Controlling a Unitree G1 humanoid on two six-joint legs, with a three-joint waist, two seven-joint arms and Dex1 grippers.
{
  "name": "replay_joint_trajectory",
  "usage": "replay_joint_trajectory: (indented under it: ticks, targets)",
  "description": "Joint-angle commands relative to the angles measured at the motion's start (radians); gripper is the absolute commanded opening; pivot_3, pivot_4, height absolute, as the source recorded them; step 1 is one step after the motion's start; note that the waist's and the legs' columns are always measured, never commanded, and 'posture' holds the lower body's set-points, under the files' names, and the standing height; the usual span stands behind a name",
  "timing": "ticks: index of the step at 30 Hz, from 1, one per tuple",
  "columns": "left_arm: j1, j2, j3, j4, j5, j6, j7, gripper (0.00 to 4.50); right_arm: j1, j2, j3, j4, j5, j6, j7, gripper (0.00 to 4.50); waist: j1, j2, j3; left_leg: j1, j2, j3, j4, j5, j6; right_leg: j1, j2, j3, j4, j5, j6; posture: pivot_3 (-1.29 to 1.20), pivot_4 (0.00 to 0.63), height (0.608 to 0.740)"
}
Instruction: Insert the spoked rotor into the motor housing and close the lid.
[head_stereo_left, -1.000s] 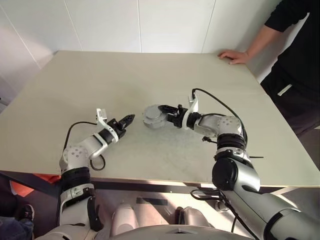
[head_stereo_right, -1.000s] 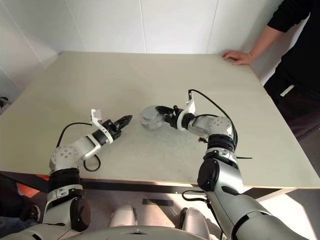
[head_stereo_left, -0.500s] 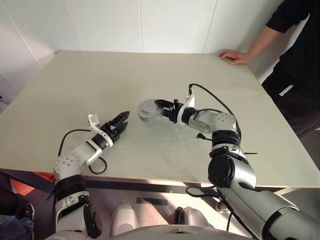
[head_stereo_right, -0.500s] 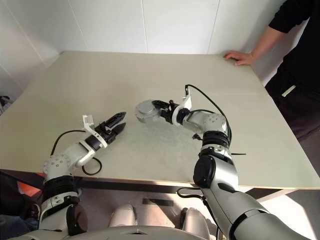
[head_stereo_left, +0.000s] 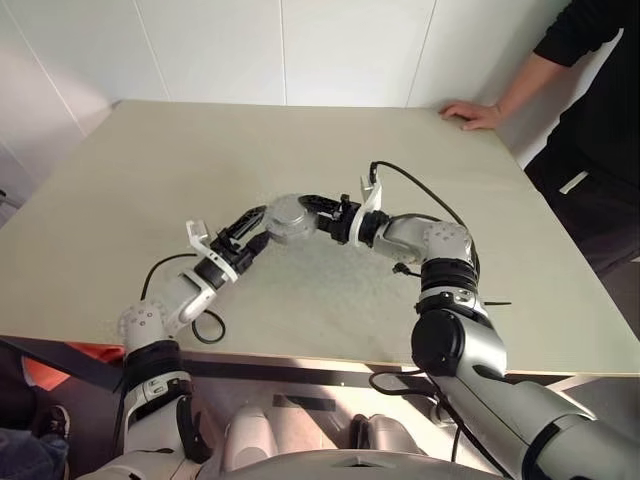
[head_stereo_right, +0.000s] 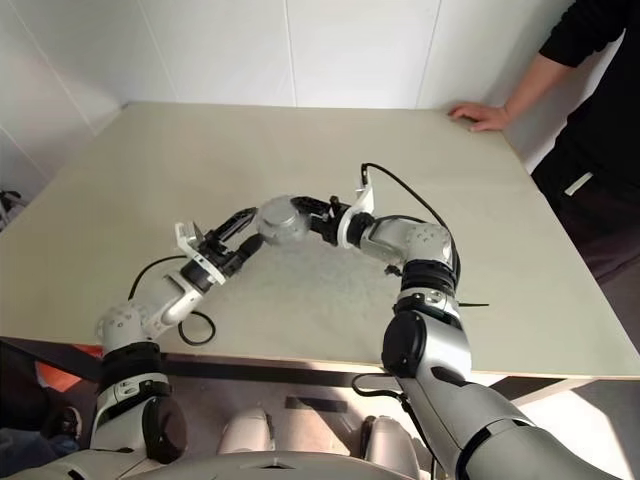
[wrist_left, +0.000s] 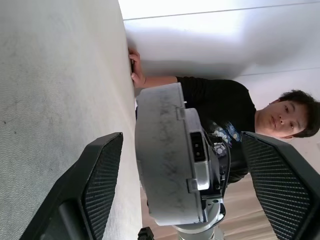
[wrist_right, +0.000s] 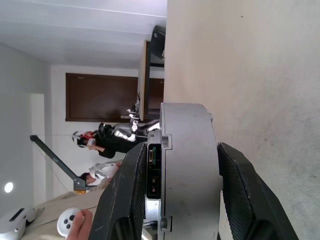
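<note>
The motor housing (head_stereo_left: 289, 217) is a short grey cylinder with a connector slot (wrist_left: 197, 145) in its side wall. It hangs a little above the table's middle, a flat silver-grey face turned up; I cannot tell whether that face is the lid. My right gripper (head_stereo_left: 312, 208) is shut on the housing (wrist_right: 187, 165) from the right, one finger (wrist_right: 125, 200) on each side. My left gripper (head_stereo_left: 252, 229) is open just left of it, and its fingers (wrist_left: 97, 185) straddle the housing (wrist_left: 167, 160) without touching it. The spoked rotor is hidden.
The beige table (head_stereo_left: 200, 150) spreads wide around both arms. A person in black (head_stereo_left: 590, 120) stands at the far right with a hand (head_stereo_left: 470, 113) on the table's back corner. A black cable (head_stereo_left: 420, 192) loops over my right wrist.
My left gripper has opened and swung right until its fingers bracket the housing. My right gripper has lifted the housing and carried it left toward it.
</note>
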Motion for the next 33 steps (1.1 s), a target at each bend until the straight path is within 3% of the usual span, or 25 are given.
replay_joint_trajectory:
  ticks: [1, 12, 18, 25, 32, 33]
  targets:
    - [-0.036, -0.003, -0.020, 0.003, -0.038, 0.004, -0.016, 4.00, -0.040, 0.012, -0.011, -0.069, 0.073, 0.015, 0.001, 2.06, 0.000, 0.000, 0.000, 0.000, 0.000, 0.000, 0.000, 0.000, 0.000, 0.000, 0.000, 0.000, 0.000, 0.000, 0.000, 0.00, 0.000, 0.740]
    - [-0.063, -0.024, -0.071, -0.006, -0.044, -0.007, -0.042, 4.00, -0.019, 0.023, 0.006, -0.112, 0.085, 0.018, -0.014, 2.06, 0.002, 0.000, 0.000, 0.000, 0.000, 0.000, 0.001, 0.000, 0.000, 0.000, 0.000, 0.000, 0.001, 0.001, 0.001, 0.00, 0.000, 0.740]
    - [-0.061, -0.023, -0.073, -0.005, -0.042, -0.035, -0.051, 2.15, -0.009, 0.024, 0.016, -0.119, 0.084, 0.007, -0.019, 2.06, 0.003, 0.000, 0.000, 0.000, 0.000, 0.000, 0.001, 0.000, 0.000, 0.000, 0.000, 0.000, 0.001, 0.001, 0.001, 0.00, 0.000, 0.740]
    - [-0.058, -0.021, -0.079, 0.007, -0.025, -0.054, -0.044, 2.11, 0.007, 0.021, 0.058, -0.147, 0.081, 0.001, 0.030, 2.06, 0.003, 0.000, 0.000, 0.000, 0.000, 0.000, 0.002, 0.000, 0.000, 0.000, 0.000, 0.000, 0.002, 0.001, 0.001, 0.00, 0.000, 0.740]
    - [-0.055, -0.010, -0.092, 0.005, 0.004, -0.085, -0.055, 2.11, 0.021, 0.013, 0.131, -0.171, -0.007, -0.150, 0.024, 4.37, 0.004, 0.000, 0.000, 0.000, 0.000, 0.000, 0.002, 0.000, 0.000, 0.000, 0.000, 0.000, 0.003, 0.001, 0.001, 0.00, 0.000, 0.740]
    - [-0.054, -0.008, -0.095, 0.002, 0.015, -0.096, -0.060, 2.11, 0.022, 0.013, 0.139, -0.169, -0.019, -0.174, 0.014, 4.48, 0.005, 0.000, 0.000, 0.000, 0.000, 0.000, 0.002, 0.000, 0.000, 0.000, 0.000, 0.000, 0.003, 0.001, 0.001, 0.00, 0.000, 0.740]
